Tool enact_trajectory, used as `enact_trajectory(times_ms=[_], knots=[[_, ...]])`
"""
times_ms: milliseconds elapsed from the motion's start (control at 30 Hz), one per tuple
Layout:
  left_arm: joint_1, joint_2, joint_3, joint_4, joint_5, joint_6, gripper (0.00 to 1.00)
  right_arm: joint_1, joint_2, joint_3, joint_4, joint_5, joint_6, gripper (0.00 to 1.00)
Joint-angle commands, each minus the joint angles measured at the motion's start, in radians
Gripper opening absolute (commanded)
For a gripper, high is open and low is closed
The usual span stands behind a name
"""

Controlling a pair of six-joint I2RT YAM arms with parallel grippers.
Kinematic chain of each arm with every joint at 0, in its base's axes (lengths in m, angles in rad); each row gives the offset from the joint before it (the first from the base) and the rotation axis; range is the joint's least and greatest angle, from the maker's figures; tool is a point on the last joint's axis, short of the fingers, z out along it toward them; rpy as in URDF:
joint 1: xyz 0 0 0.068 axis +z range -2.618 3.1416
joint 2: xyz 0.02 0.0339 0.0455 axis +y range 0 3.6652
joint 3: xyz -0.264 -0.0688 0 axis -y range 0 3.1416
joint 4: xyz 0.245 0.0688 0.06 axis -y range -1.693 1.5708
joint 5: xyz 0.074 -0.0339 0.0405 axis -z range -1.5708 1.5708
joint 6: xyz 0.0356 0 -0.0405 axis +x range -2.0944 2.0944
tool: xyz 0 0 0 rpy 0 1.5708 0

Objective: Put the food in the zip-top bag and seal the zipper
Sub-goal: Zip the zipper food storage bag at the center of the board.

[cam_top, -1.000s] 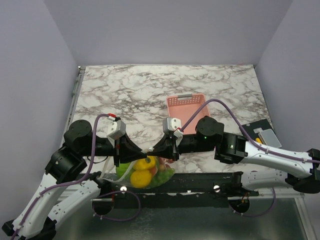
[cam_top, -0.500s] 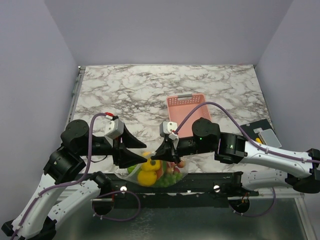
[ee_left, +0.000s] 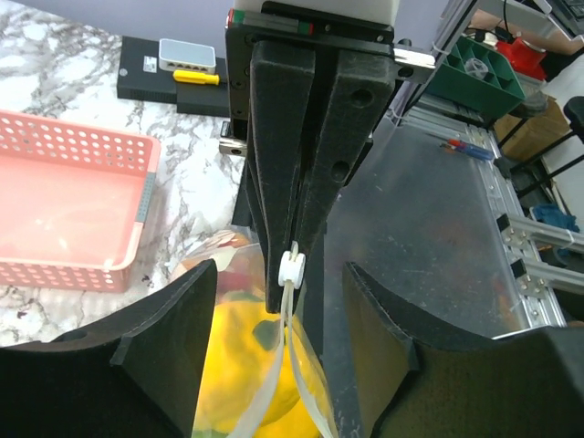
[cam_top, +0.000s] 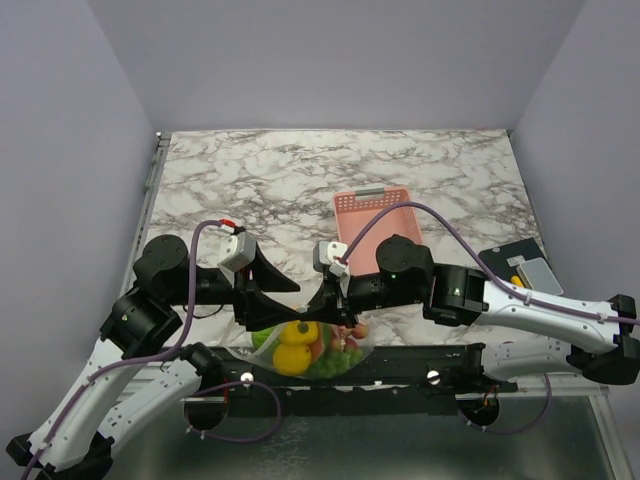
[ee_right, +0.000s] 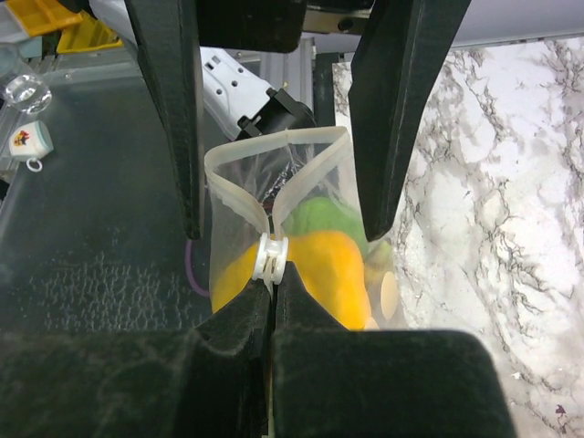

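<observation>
The clear zip-top bag (cam_top: 305, 345) hangs at the table's near edge with the food inside: a yellow fruit (cam_top: 298, 345), a green fruit (cam_top: 265, 338) and red pieces (cam_top: 335, 340). No eggplant shows. My right gripper (cam_top: 322, 312) is shut on the bag's zipper at its white slider (ee_right: 272, 255). My left gripper (cam_top: 285, 305) is open, its fingers on either side of the bag's mouth and not touching it. In the left wrist view the two zipper strips (ee_left: 264, 401) spread apart below the slider (ee_left: 290, 267), over the yellow fruit (ee_left: 246, 365). The mouth lips (ee_right: 274, 155) stand apart.
A pink slotted basket (cam_top: 375, 215) stands just behind the right arm and also shows in the left wrist view (ee_left: 64, 201). A black device with a grey box (cam_top: 525, 270) lies at the right. A black rail (cam_top: 400, 360) runs along the near edge.
My left gripper has opened and let go of the bag's mouth. The bag has sunk a little and shifted right. The right gripper has stayed shut on the zipper and moved down a little.
</observation>
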Motion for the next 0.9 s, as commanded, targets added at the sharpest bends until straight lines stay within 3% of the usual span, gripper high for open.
enact_trajectory(times_ms=[0, 867], knots=[[-0.002, -0.004, -0.041, 0.079, 0.054, -0.040, 0.57, 0.008, 0.005, 0.056, 0.045, -0.020, 0.028, 0.01], [-0.003, -0.012, -0.064, 0.099, 0.094, -0.045, 0.21, 0.008, 0.016, 0.069, 0.051, -0.008, 0.046, 0.01]])
